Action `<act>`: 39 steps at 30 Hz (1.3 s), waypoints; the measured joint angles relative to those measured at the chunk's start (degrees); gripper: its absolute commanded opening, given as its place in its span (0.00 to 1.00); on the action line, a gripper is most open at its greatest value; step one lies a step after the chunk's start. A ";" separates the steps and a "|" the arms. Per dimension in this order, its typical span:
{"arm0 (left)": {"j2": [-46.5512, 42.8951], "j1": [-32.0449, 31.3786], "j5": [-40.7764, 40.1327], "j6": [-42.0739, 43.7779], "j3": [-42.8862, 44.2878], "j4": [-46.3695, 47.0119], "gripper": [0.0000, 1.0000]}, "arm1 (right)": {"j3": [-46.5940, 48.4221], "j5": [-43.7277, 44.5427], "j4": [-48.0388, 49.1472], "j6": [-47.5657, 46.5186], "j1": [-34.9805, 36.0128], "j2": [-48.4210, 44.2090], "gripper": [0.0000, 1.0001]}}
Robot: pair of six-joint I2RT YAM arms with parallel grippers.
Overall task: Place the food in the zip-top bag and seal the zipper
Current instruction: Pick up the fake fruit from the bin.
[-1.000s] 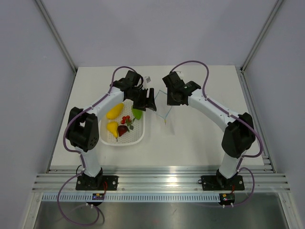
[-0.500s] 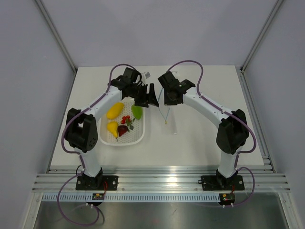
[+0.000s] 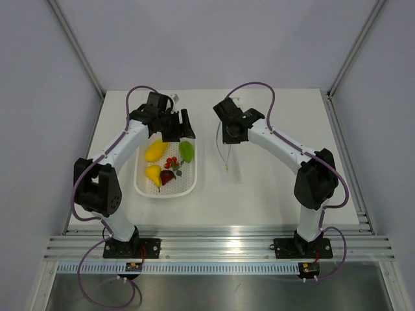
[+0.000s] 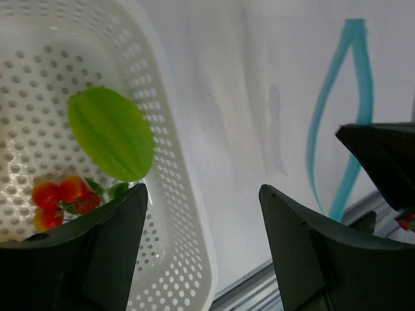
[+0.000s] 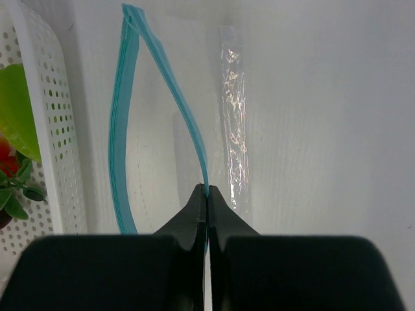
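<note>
Supporting bench (image 3: 279, 188): pale, is carrying everything in front of both arms.
basket (image 3: 165, 195): white and perforated, is sitting left of the bench's middle and holding all the food.
zip-top bag (image 3: 227, 155): clear, is sitting just beside the basket's right rim, near the bench's middle, with nothing inside.
right pincer (image 5: 206, 194): is clamping fully shut on one lip of the zipper.
left pincer (image 4: 201, 246): is hovering wide open and empty over the basket's far right rim.
zipper (image 5: 120, 129): light blue, is gaping in a leaf shape.
yellow fruits (image 3: 155, 150): are lying along the basket's left side.
green leaf-shaped piece (image 4: 110, 133): is lying by the right rim.
dark red fruit (image 3: 166, 177): is lying toward the near end.
red berries (image 4: 61, 197): are resting just beside the leaf.
</note>
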 measured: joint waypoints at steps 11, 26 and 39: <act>4.98 0.59 -10.23 -5.11 -3.32 -0.66 0.71 | 0.00 -0.02 0.00 0.00 0.59 0.00 0.00; 13.70 2.47 -10.88 -9.64 -1.70 2.05 0.51 | 0.00 -0.04 0.02 0.00 0.96 0.00 0.00; 13.05 2.49 -10.01 -10.38 -1.70 3.02 0.19 | 0.00 -0.02 0.02 0.00 0.98 0.00 0.00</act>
